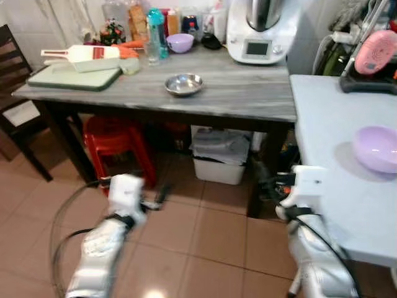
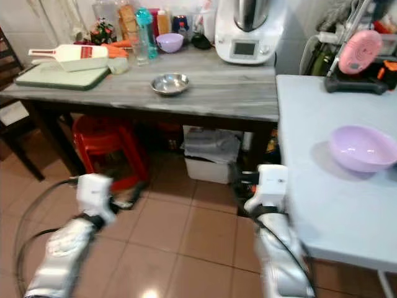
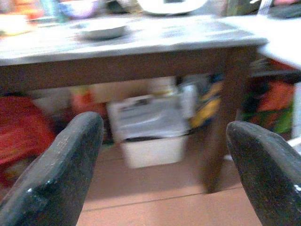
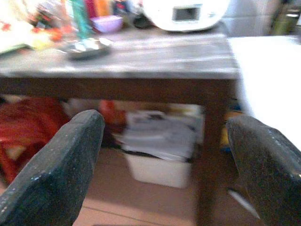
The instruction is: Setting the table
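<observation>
Terracotta floor tiles (image 1: 211, 248) spread below us, and ahead stands a long grey marbled table on dark wooden legs (image 1: 236, 93). Near its middle we see a small round steel bowl (image 1: 183, 84); farther back, by the wall, sit a small lilac bowl (image 1: 180, 42), a teal-capped bottle (image 1: 155, 28) and a white kitchen machine with a display (image 1: 257, 37). At the far left a green cutting board (image 1: 74, 77) carries a white and red slicer (image 1: 84, 56). To our right a pale blue table (image 1: 335, 174) holds a large lilac plastic bowl (image 1: 377, 149), well apart from the steel one. Under the grey table are a red plastic stool (image 1: 115, 139) and a white bin (image 1: 218, 167). Our left gripper (image 3: 164, 155) and right gripper (image 4: 164, 155) are held a little above table height, each with its fingers spread wide and nothing between them.
</observation>
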